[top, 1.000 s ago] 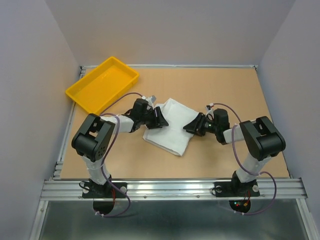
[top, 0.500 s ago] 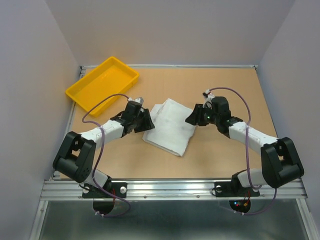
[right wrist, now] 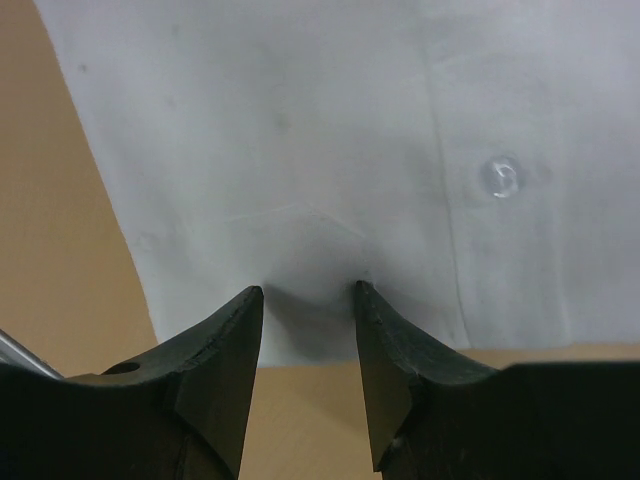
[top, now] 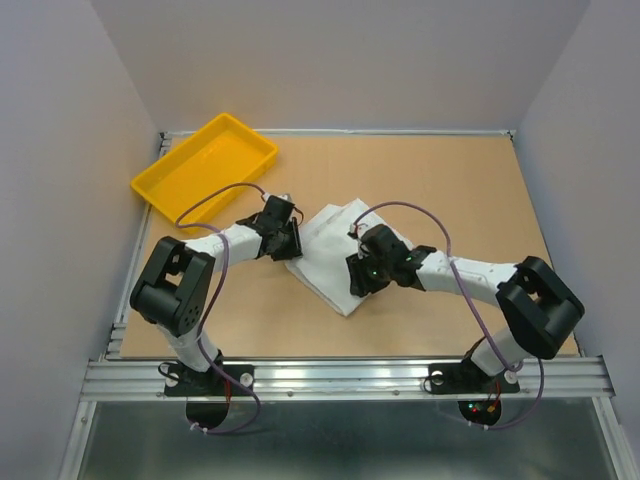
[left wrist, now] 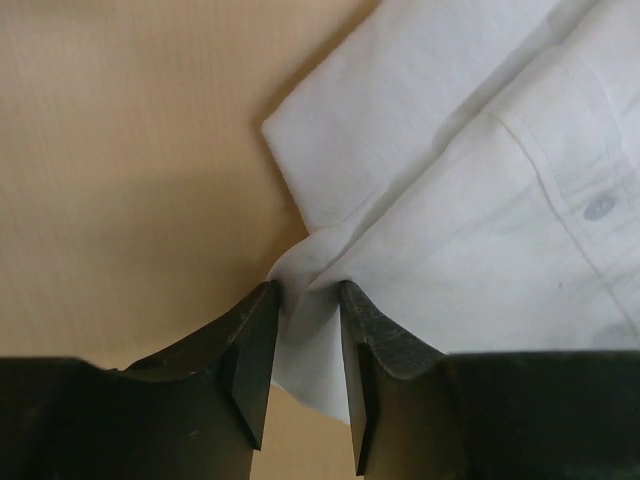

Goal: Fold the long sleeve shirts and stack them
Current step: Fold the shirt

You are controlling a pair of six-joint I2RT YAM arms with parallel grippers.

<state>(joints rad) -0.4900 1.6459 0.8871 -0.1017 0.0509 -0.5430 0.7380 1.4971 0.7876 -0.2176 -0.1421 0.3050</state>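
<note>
Top external view, from the left: a yellow tray (top: 203,168) sits in the far left corner of the bench (top: 450,180), turned at an angle to the bench's edges and well apart from the cloth. To its right the left arm bends in from its base, and the left hand (top: 290,240) rests at the left edge of the shirt (top: 325,250).

The shirt is white. It lies folded into a rough rectangle near the middle of the bench, set diagonally, flat on the surface between the two hands.

The left wrist view shows this hand's fingers (left wrist: 250,350) drawn part-way together. A small ridge of the shirt's edge is gathered up between them, and the cloth touches both inner faces, so the hand has a pinch of the shirt. Past the fingers a folded corner of the shirt lies on the bare bench. Further right a stitched strip runs across the cloth with a button (left wrist: 599,207) on it.

Right of the shirt's middle, the right hand (top: 360,278) sits on top of the cloth near its front corner, and its arm stretches back toward the right.

In the right wrist view its fingers (right wrist: 225,340) stand apart, with their tips down on the shirt just inside its edge. The cloth between them lies flat in shadow with a faint crease, and nothing is gripped. A clear button (right wrist: 499,176) shows to the right of the fingers.
</note>
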